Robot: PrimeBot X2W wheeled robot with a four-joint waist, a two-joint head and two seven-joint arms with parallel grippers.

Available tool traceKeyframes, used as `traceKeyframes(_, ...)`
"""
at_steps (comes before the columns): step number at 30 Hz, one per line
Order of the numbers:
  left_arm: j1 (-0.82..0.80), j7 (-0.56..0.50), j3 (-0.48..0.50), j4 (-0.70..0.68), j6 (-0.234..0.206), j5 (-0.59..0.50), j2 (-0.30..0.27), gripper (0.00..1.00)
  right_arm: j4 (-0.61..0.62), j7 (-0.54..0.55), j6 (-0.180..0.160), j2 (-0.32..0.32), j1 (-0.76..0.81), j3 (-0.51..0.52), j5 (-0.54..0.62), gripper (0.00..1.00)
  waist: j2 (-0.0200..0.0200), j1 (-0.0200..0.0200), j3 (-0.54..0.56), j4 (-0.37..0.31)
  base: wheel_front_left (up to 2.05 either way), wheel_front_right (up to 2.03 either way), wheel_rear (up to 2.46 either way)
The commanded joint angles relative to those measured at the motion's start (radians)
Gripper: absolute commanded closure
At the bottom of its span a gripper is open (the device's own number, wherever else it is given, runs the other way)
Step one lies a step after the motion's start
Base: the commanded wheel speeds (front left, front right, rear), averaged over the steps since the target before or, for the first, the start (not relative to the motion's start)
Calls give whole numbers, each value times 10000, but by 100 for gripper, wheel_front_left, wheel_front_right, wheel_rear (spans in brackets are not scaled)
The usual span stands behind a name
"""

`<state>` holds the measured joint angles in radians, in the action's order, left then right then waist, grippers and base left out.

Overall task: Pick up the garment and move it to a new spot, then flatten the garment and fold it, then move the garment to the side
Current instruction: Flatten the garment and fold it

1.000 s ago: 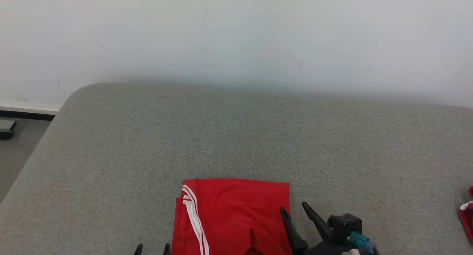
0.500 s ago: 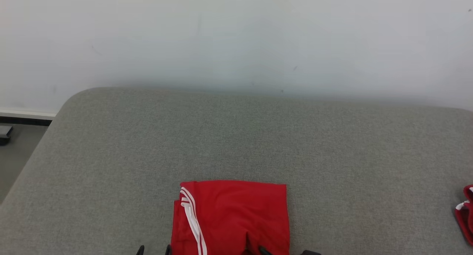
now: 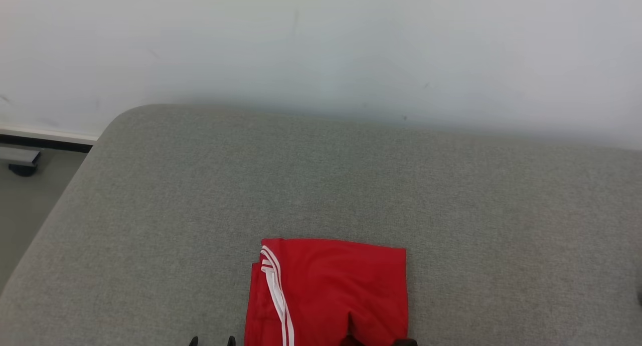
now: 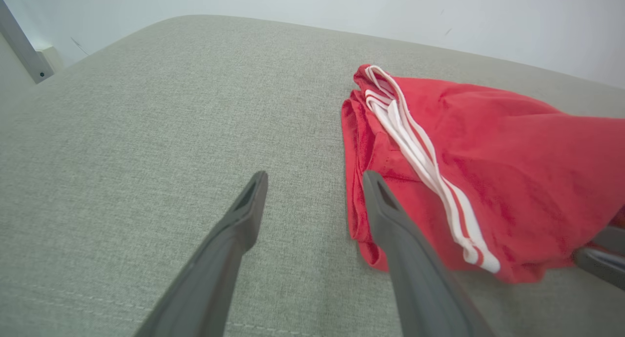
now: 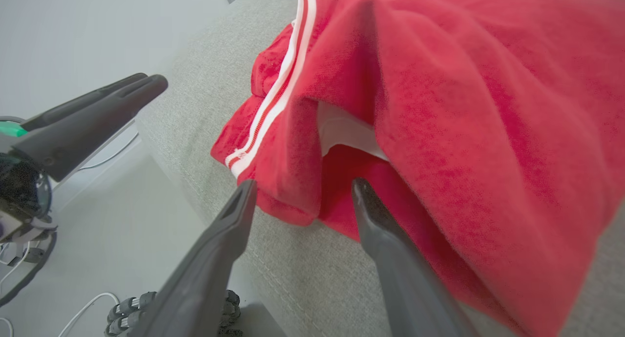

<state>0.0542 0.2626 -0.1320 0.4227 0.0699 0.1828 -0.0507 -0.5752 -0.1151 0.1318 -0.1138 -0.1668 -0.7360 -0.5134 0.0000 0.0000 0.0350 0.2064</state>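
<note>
The garment is red with white side stripes and lies folded in a rough rectangle at the near edge of the grey cushion. My left gripper is open just left of the garment, low over the cushion, and its right finger overlaps the cloth's left edge. My right gripper is open at the garment's near edge, with a folded hem lying just beyond its fingertips. The cloth is not clamped by either gripper. In the head view the left gripper barely shows at the bottom edge.
The cushion ends at a rounded corner on the far left, with floor beyond it and a dark caster by the white wall. Cables lie on the floor below the cushion's near edge.
My right gripper has drawn back from beside the garment's right edge to its near edge, nearly leaving the head view. The head camera has shifted. The garment lies as before.
</note>
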Motion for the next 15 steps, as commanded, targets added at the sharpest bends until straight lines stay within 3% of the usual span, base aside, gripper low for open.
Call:
traceKeyframes(1, -58, 28, -34, -19, -35, 38, 5, 0, -93, -13, -25, 110, -93, 10, 24, 0, 0, 0, -80, 121, 0, 0, 0)
traceKeyframes(7, -85, 28, -106, 6, -48, 119, 5, 0, -781, 69, -25, 363, -547, -2, 231, 0, 0, 0, -271, 439, 0, 0, 0)
traceKeyframes(8, -100, 28, -105, 10, -59, 124, 5, 0, -846, 64, -25, 397, -613, -28, 227, 30, 0, 0, -303, 478, 0, 0, 0)
traceKeyframes(9, -117, 28, -95, 11, -66, 126, 5, 0, -911, 57, -25, 431, -678, -87, 221, 80, 0, 0, -330, 519, 0, 0, 0)
traceKeyframes(10, -126, 28, -95, 17, -68, 129, 5, 0, -973, 39, -25, 463, -749, -133, 205, 100, 0, 0, -353, 554, 0, 0, 0)
traceKeyframes(15, -166, 28, -78, 43, -62, 103, 5, 0, -877, -86, -25, 579, -1126, -510, -166, 100, 0, 0, -410, 659, 0, 0, 0)
